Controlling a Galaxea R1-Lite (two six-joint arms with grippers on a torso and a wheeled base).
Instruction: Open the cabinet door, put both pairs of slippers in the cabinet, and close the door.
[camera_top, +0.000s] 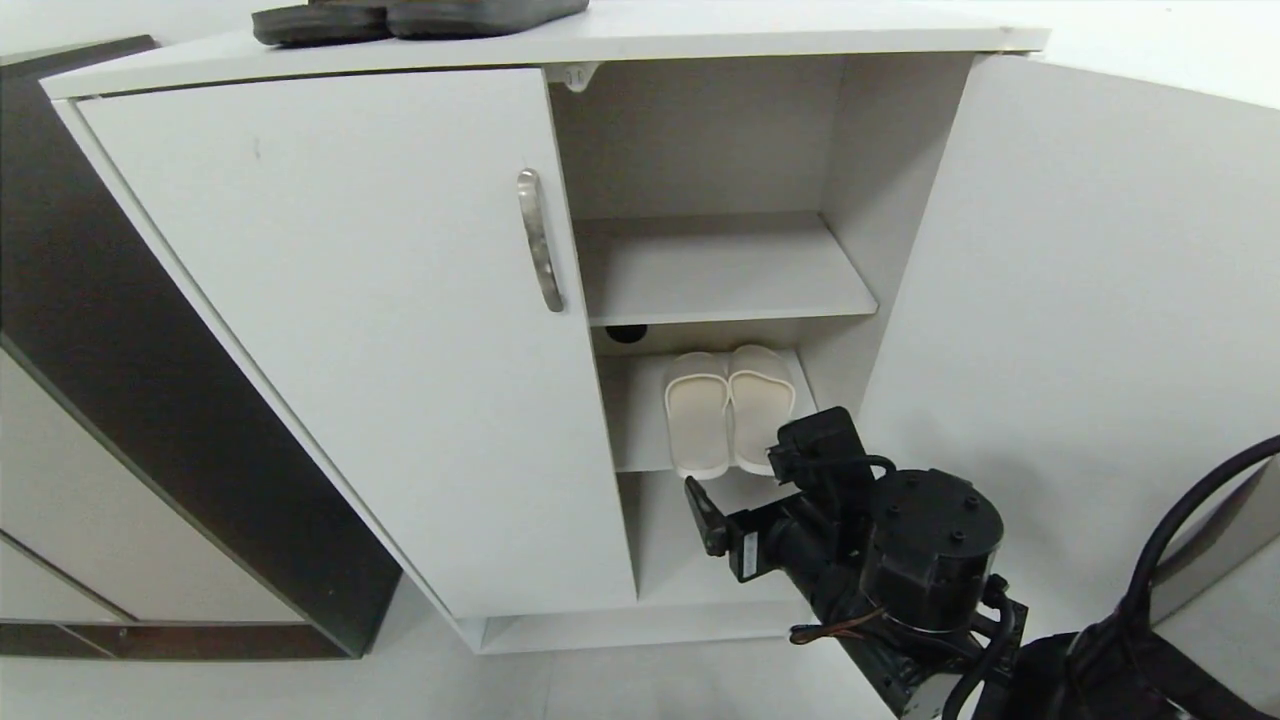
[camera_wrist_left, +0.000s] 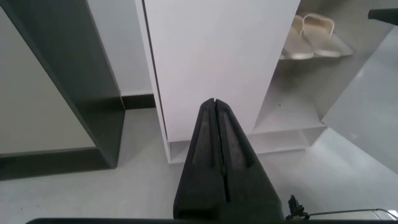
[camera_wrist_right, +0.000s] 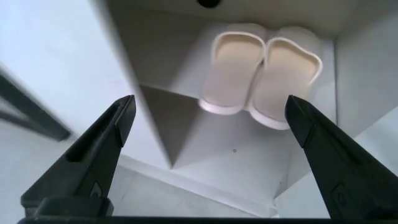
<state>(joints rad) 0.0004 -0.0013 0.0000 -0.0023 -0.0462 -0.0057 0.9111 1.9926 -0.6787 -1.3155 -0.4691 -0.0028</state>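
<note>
A pair of white slippers (camera_top: 730, 410) (camera_wrist_right: 264, 74) (camera_wrist_left: 311, 36) lies side by side on the cabinet's lower shelf. On the cabinet top rests a pair of dark slippers (camera_top: 410, 18), at the back left. The right cabinet door (camera_top: 1080, 320) is swung open; the left door (camera_top: 300, 300) is closed. My right gripper (camera_top: 760, 475) (camera_wrist_right: 210, 106) hangs open just in front of the white slippers and slightly below them, with nothing between its fingers. My left gripper (camera_wrist_left: 214, 106) is shut and holds nothing, low over the floor in front of the closed left door.
The upper shelf (camera_top: 720, 265) holds nothing. The left door carries a metal handle (camera_top: 540, 240) along its inner edge. A dark panel (camera_top: 120, 330) stands left of the cabinet. Pale floor (camera_wrist_left: 124, 186) spreads in front.
</note>
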